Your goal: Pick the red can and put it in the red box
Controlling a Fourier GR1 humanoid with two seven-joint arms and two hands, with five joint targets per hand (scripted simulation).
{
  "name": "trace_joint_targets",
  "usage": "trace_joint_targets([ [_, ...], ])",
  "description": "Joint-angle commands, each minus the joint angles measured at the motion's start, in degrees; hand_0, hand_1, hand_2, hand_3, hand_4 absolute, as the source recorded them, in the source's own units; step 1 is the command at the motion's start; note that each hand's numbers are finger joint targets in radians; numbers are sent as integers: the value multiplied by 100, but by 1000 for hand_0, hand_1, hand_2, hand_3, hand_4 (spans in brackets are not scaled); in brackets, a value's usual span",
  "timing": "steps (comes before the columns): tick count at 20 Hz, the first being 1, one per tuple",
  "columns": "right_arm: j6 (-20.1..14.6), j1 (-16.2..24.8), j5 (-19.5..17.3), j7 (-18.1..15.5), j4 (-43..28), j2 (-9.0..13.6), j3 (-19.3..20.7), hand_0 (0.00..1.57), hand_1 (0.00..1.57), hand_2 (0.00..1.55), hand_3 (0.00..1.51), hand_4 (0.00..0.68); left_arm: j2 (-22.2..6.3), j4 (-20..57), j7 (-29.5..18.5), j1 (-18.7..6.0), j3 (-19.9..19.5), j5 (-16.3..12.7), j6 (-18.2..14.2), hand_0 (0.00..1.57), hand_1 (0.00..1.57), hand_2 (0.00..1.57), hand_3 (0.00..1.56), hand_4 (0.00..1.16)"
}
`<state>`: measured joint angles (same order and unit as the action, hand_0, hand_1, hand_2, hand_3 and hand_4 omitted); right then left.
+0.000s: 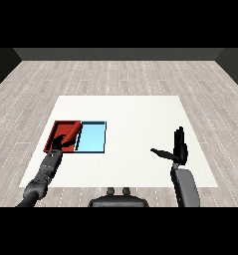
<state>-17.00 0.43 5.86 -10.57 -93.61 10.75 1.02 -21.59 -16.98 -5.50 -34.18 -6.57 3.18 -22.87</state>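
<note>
The red can [72, 133] is tilted over the red tray [56, 127], near the tray's right wall. My left hand [58, 143] reaches into the tray from the front and is curled round the can's lower end. From this view I cannot tell whether the can touches the tray floor. My right hand [178, 148] hovers over the right part of the table, far from the can, with its fingers straight up, its thumb out to the left, and nothing in it.
The light blue tray [91, 137] lies against the red tray's right side. The white table [130, 114] stretches between the trays and my right hand. Grey plank floor surrounds the table.
</note>
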Motion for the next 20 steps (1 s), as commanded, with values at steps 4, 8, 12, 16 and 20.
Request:
trace_joint_targets([
  [4,-62,-314,-109,-4,353,-38,15,0,0,0,0,0,-223,972,-178,-195,-134,60,433,462,462,583,112,590],
  [8,120,-219,85,70,68,35,90,0,0,0,0,0,-361,1297,552,-614,-71,191,318,0,0,0,0,0],
  [12,218,-218,80,142,-63,180,160,0,0,0,0,0,-510,949,-546,-198,-565,-284,687,0,0,0,0,0],
  [16,184,45,81,195,-604,144,91,0,0,0,0,0,-495,245,-1764,-42,-1080,-823,816,0,0,0,0,0],
  [20,406,67,193,90,-789,7,-182,0,0,0,0,0,-286,-764,-3052,-113,-1674,-1589,1799,0,0,0,0,0],
])
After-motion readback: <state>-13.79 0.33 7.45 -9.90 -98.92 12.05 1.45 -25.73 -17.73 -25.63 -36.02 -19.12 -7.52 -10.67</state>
